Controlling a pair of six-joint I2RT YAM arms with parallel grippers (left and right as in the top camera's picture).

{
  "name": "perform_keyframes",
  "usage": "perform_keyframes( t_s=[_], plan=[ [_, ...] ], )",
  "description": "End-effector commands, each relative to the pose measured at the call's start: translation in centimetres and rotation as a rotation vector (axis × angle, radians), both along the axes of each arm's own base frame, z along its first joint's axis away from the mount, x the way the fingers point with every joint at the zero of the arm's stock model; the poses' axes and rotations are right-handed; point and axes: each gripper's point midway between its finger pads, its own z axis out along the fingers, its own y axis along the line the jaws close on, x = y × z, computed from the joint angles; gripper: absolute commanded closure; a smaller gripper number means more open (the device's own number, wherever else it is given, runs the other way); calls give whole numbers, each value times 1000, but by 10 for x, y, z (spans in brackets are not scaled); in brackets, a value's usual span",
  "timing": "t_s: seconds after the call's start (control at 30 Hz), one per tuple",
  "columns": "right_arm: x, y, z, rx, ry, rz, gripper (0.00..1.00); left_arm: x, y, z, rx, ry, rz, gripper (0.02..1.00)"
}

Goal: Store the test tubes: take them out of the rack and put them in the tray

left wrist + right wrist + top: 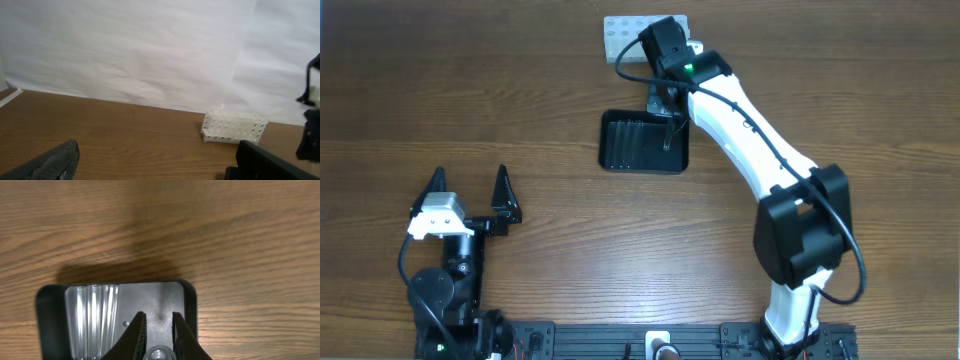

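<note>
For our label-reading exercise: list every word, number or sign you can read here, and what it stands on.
None: no readable text on the rack, the tray, the test tubes or the table.
The green spot on the right arm is a light, not a sign.

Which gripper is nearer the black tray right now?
Right. The right gripper hangs over the tray, jaws shut on a test tube. The left gripper sits open far off, toward the table's near-left side.
</note>
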Motion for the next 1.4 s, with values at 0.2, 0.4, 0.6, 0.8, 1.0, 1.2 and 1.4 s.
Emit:
perform_keyframes(
  t_s=[0.2,0.4,0.6,0.8,1.0,1.2,1.4],
  plan=[
    [-1,5,-45,2,73,-66,888,0,-1,-3,16,1,-6,20],
    [-3,8,-52,-3,85,-68,882,0,-1,-3,16,1,-6,20],
    [-2,12,-55,2,80,-71,877,0,-1,-3,16,1,-6,20],
    [-3,12,-67,-8,101,-74,853,0,-1,-3,16,1,-6,20],
    [-4,12,-72,-13,110,-74,825,0,-1,-3,16,1,-6,20],
    [-4,13,-72,-13,108,-72,807,0,-1,-3,16,1,-6,20],
    [-6,12,-80,-22,125,-72,805,0,-1,-3,16,1,-6,20]
  ],
)
